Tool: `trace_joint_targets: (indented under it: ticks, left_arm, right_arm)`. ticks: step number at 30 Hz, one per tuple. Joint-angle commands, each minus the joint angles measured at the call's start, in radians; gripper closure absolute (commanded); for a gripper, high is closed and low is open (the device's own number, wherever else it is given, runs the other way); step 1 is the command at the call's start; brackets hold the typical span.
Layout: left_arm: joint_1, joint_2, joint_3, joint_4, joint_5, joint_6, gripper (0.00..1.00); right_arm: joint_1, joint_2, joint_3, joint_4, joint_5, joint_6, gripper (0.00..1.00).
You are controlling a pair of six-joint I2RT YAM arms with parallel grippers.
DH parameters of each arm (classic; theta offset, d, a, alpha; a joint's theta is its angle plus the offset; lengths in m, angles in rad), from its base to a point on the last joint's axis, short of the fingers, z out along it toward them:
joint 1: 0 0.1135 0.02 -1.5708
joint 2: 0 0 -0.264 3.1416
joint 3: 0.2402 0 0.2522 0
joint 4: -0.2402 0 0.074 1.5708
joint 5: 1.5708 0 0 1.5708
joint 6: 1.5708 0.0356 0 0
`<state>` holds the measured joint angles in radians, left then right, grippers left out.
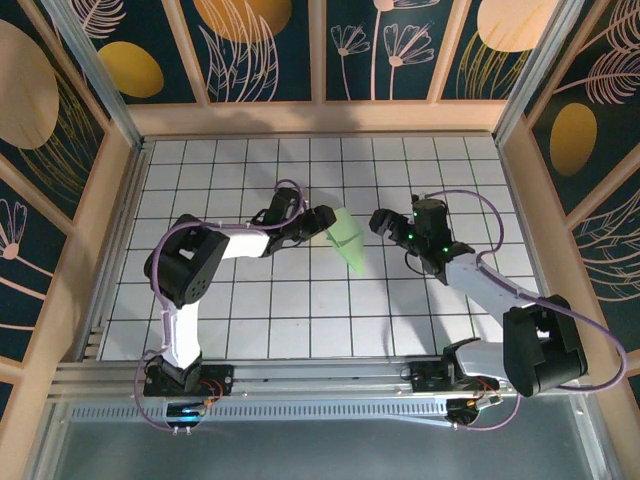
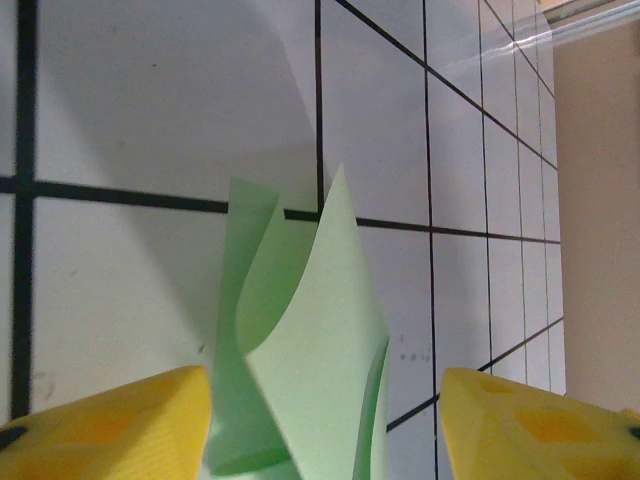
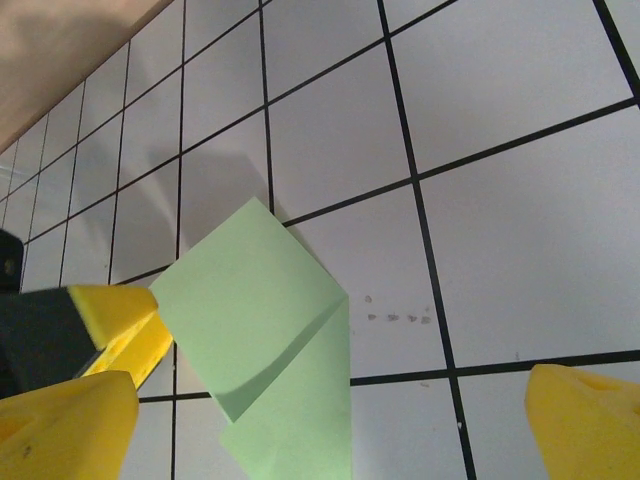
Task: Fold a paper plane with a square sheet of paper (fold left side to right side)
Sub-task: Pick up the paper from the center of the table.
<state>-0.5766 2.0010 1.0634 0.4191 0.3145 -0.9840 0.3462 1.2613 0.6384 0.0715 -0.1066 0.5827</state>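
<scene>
Your left gripper had its fingers apart around the sheet of paper, layers curling upright at its wrist view's lower centre; your right gripper, fingers spread wide, saw its diagonal crease at lower left.

Base of paper (off-frame below)

Pale green paper wedge, flaps raised
</scene>
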Motion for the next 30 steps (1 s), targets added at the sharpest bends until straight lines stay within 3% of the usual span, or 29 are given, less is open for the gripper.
trace_joint_targets:
  ticks: [1, 6, 12, 17, 25, 30]
  left_arm:
    - [-0.006, 0.050, 0.049, 0.021, 0.017, -0.021, 0.42]
    - [-0.007, 0.103, 0.094, 0.021, 0.022, -0.027, 0.53]
    - [-0.006, 0.089, 0.076, 0.027, 0.001, -0.003, 0.83]
    - [-0.005, 0.005, 0.009, 0.061, 0.019, 0.072, 1.00]
    - [0.049, -0.138, -0.178, 0.257, 0.246, 0.194, 1.00]
    - [0.086, -0.219, -0.298, 0.398, 0.386, 0.220, 1.00]
  right_arm:
    - [-0.011, -0.033, -0.014, 0.002, 0.000, -0.020, 0.01]
    - [-0.018, -0.055, -0.019, -0.010, 0.001, -0.030, 0.01]
    - [-0.039, -0.067, -0.031, -0.003, -0.033, -0.046, 0.01]
    - [-0.098, -0.070, -0.034, 0.045, -0.230, -0.116, 0.01]
    - [-0.132, -0.028, -0.014, 0.090, -0.526, -0.255, 0.06]
    - [-0.129, 0.063, -0.057, 0.254, -0.703, -0.244, 0.09]
